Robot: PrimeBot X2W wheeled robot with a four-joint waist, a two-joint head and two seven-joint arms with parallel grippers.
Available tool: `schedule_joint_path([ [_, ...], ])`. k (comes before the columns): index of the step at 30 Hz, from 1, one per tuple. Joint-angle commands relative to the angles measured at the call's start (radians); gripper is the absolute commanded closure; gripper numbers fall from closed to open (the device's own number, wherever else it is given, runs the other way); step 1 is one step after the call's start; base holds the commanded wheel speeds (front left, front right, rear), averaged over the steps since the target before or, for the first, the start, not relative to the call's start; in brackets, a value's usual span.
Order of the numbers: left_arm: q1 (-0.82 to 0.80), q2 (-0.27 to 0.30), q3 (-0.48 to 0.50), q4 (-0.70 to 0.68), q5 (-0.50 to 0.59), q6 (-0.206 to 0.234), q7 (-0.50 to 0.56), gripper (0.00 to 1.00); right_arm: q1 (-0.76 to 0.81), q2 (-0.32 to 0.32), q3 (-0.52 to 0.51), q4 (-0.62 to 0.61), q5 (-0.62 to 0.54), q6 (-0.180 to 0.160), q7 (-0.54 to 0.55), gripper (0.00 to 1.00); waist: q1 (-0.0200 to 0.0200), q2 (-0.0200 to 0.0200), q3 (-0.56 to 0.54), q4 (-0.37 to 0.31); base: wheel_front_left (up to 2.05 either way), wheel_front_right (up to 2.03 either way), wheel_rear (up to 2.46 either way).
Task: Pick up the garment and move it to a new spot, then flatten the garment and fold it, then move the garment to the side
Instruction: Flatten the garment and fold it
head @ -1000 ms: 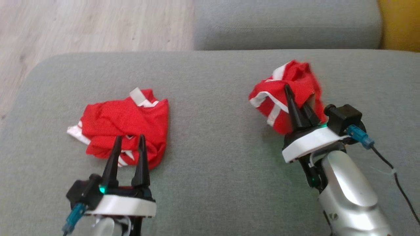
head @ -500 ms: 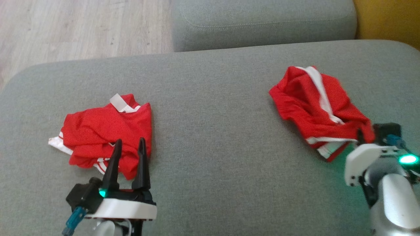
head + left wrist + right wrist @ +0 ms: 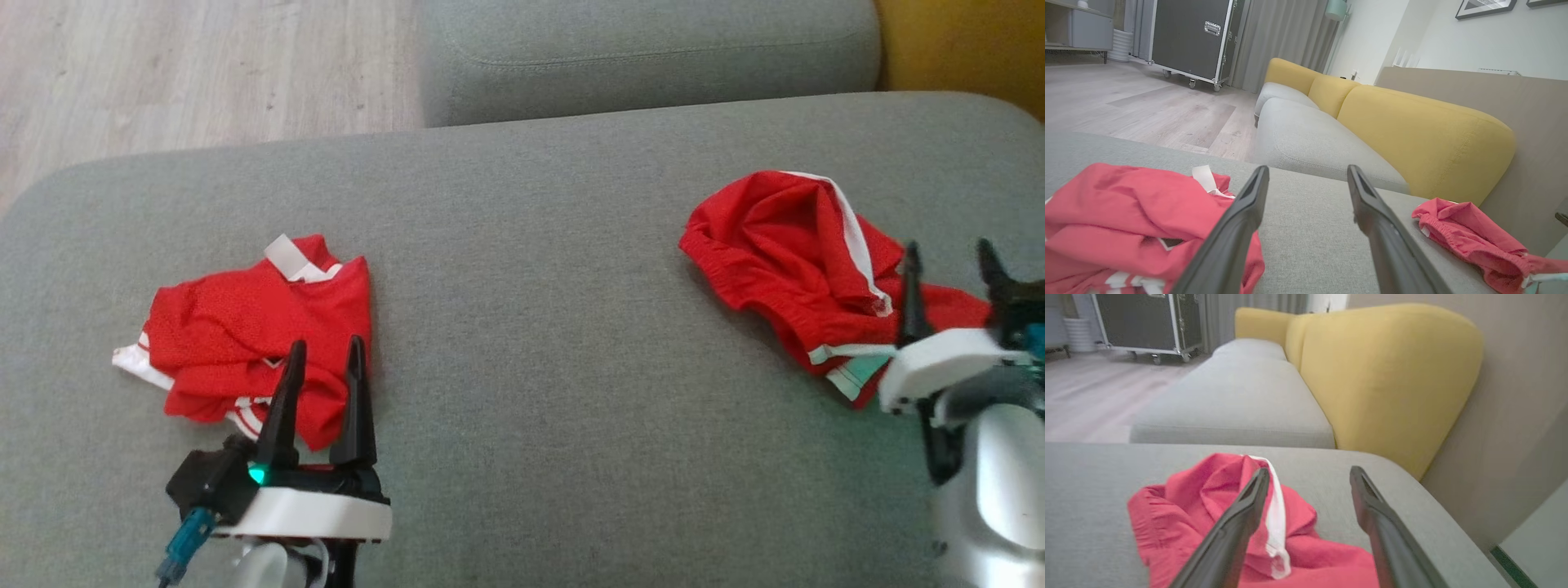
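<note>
A home living room: grey sofa (image 3: 1306, 143) with yellow cushions (image 3: 1412, 139); wood floor (image 3: 1147, 106); curtains (image 3: 1286, 36); framed pictures (image 3: 1484, 7).

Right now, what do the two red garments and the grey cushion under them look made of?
Left red garment: likely thin sports mesh, matte; tiny dotted texture. Right red garment: probably light synthetic knit; soft crumples, white trim. Grey cushion: woven upholstery, matte; fine heathered weave.

— What changed with the right gripper (image 3: 947, 245)?
— Its fingers have parted; a second ago they pinched the red garment (image 3: 784, 245).
— And the garment?
— It now lies slumped near the grey cushion's (image 3: 531, 327) right edge.
</note>
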Motion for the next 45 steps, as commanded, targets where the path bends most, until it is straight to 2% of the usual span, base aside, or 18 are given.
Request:
schedule_joint_path([
  [1, -0.044, -0.001, 0.034, -0.035, -0.006, -0.005, -0.008, 0.0, -0.007, -0.004, 0.072, -0.057, 0.033, -0.001, -0.039, 0.0, -0.0001, 0.0, -0.005, -0.011, 0.0, 0.0, 0.0],
  [9, -0.033, -0.002, 0.037, -0.041, -0.004, -0.003, -0.008, 0.0, 0.132, -0.004, 0.236, -0.158, 0.154, -0.001, -0.14, 0.0, -0.0001, 0.0, -0.022, -0.035, 0.0, 0.0, 0.0],
  [16, -0.027, -0.002, 0.033, -0.045, 0.0, -0.002, -0.008, 0.0, 0.213, -0.004, 0.287, -0.189, 0.191, -0.001, -0.173, 0.0, -0.0001, 0.0, -0.027, -0.043, 0.0, 0.0, 0.0],
  [23, -0.04, -0.002, 0.013, -0.038, 0.01, -0.005, -0.008, 0.0, 0.179, -0.004, 0.291, -0.128, 0.104, -0.001, -0.114, 0.0, -0.0001, 0.0, -0.004, -0.014, 0.0, 0.0, 0.0],
  [28, -0.051, -0.002, 0.005, -0.025, 0.015, -0.007, -0.008, 0.0, 0.132, -0.004, 0.242, -0.028, 0.001, -0.001, -0.054, 0.0, -0.0001, 0.0, 0.012, 0.016, 0.0, 0.0, 0.0],
  [34, -0.07, -0.002, -0.027, -0.014, 0.021, -0.009, -0.008, 0.0, 0.091, -0.004, 0.17, 0.072, -0.075, -0.001, -0.035, 0.0, -0.0001, 0.0, 0.019, 0.055, 0.0, 0.0, 0.0],
  [35, -0.071, -0.002, -0.03, -0.015, 0.02, -0.009, -0.008, 0.0, 0.086, -0.004, 0.166, 0.088, -0.07, -0.001, -0.034, 0.26, -0.0001, 0.0, 0.02, 0.059, 0.0, 0.0, 0.0],
  [36, -0.072, -0.002, -0.032, -0.016, 0.019, -0.009, -0.008, 0.0, 0.081, -0.004, 0.164, 0.101, -0.067, -0.001, -0.035, 1.0, -0.0001, 0.0, 0.021, 0.061, 0.0, 0.0, 0.0],
  [45, -0.065, -0.002, -0.036, -0.015, 0.012, -0.005, -0.008, 0.0, 0.025, -0.004, 0.229, 0.128, 0.061, -0.001, -0.141, 1.0, -0.0001, 0.0, 0.02, 0.068, 0.0, 0.0, 0.0],
])
